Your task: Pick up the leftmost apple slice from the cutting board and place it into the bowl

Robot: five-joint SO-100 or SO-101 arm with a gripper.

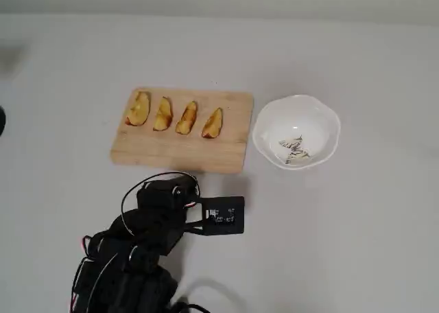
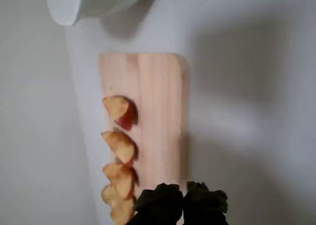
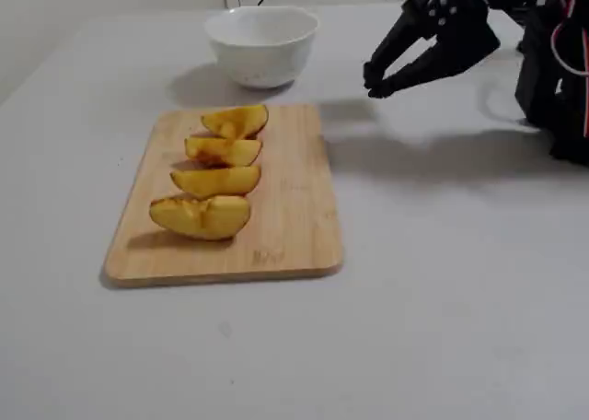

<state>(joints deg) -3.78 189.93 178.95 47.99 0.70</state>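
The apple slice, broadest with a red skin edge, lies leftmost on the cutting board in the overhead view. It is the nearest slice in the fixed view and the lowest in the wrist view, cut by the frame edge. Three narrower slices lie in a row beside it. The white bowl stands empty right of the board, with a butterfly mark inside. My gripper is shut and empty, held above the table off the board's long edge, apart from the slices. Its dark fingertips show touching in the wrist view.
The arm's base and cables fill the overhead view's bottom left, with a black camera box beside them. The board and bowl stand on a plain white table.
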